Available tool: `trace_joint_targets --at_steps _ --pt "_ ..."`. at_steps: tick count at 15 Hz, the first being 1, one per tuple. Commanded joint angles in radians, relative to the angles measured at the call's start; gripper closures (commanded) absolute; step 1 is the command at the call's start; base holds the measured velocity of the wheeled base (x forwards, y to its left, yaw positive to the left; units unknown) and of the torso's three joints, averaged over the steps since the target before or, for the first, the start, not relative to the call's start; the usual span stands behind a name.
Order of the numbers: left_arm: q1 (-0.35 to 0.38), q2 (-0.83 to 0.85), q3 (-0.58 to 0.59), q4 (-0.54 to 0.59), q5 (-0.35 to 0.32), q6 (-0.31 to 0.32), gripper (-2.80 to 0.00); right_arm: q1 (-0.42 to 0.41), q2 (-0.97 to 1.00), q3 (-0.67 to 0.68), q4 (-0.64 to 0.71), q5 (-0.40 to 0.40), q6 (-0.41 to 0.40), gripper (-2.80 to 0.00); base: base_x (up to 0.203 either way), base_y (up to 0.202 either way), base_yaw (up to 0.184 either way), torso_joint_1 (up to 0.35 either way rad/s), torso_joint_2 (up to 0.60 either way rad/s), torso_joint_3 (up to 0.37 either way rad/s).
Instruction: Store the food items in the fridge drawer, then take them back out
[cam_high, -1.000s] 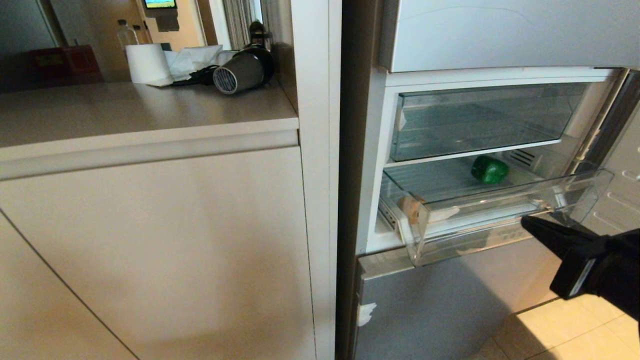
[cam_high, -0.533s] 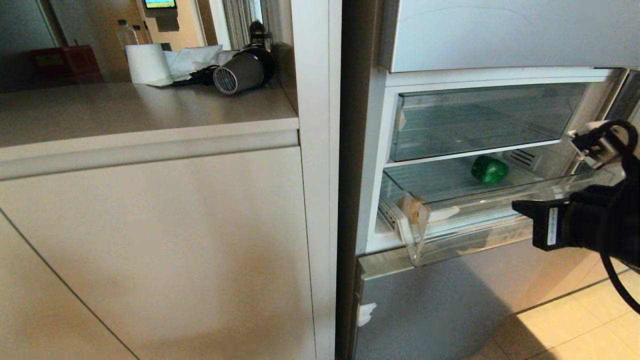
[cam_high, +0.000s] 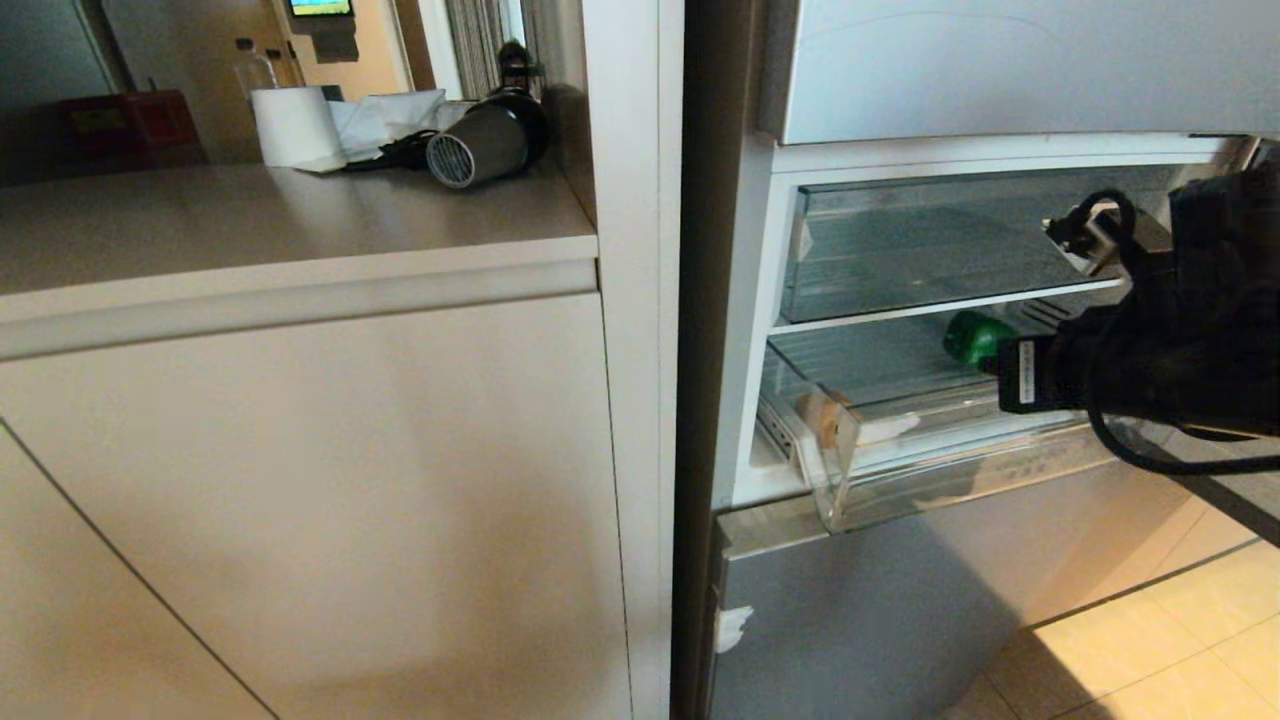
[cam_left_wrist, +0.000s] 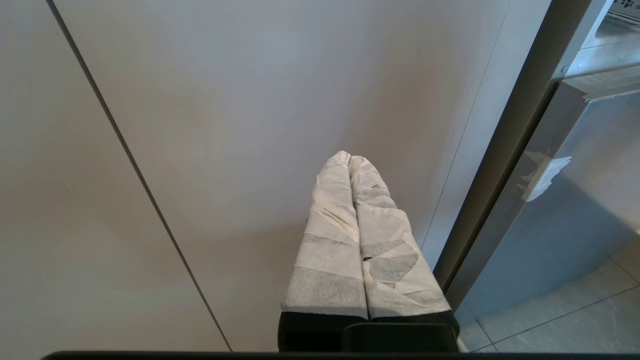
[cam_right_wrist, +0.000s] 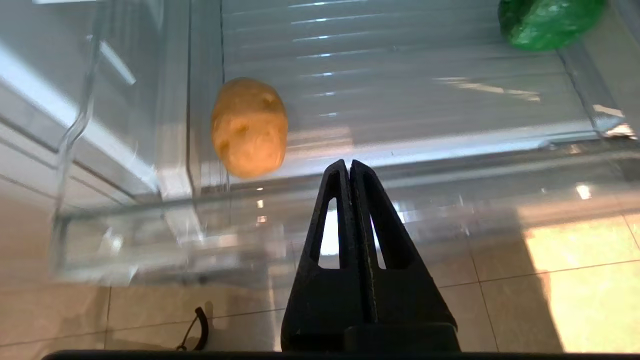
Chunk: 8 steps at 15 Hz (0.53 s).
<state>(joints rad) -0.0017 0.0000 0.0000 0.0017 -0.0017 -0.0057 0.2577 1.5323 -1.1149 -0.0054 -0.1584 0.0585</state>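
Both food items lie in the see-through plastic fridge drawer (cam_high: 1000, 440) with the ribbed floor, which stands pulled out, so by the look of it storing is done and taking them back out is the step in hand. The left pincer (cam_left_wrist: 350, 162), its paper-wrapped fingers pressed together on nothing, hangs low before the beige cabinet door (cam_left_wrist: 225, 125). In the drawer's left front corner sits the rounded tan-brown potato (cam_right_wrist: 249, 127); toward the back right lies the glossy dark-green bell pepper (cam_right_wrist: 547, 22). The right pincer (cam_right_wrist: 348, 167) hovers above the drawer's front wall, clenched and empty. The next move likely calls for parting its fingers, then reaching over that wall onto one item.

The pale beige tabletop (cam_high: 250, 225) left of the silver-blue fridge (cam_high: 900, 600) carries a white paper roll (cam_high: 295, 128) and a grey hair dryer (cam_high: 485, 145). The floor is tan tile (cam_high: 1180, 650).
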Motion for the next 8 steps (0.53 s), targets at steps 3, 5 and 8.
trace_joint_targets --at_steps 3,5,8 --pt "0.0 0.002 0.0 0.0 0.0 0.0 0.0 -0.04 0.117 -0.093 0.005 0.04 -0.003 0.0 0.0 0.0 0.0 0.0 0.0 0.0" --pt "0.0 0.002 0.0 0.0 0.0 0.0 0.0 -0.055 0.148 -0.129 0.027 0.044 -0.003 0.0 0.0 0.0 0.0 0.0 0.0 0.0" --pt "0.0 0.002 0.0 0.0 0.0 0.0 0.0 -0.061 0.167 -0.19 0.157 0.045 -0.003 0.0 0.0 0.0 0.0 0.0 0.0 0.0"
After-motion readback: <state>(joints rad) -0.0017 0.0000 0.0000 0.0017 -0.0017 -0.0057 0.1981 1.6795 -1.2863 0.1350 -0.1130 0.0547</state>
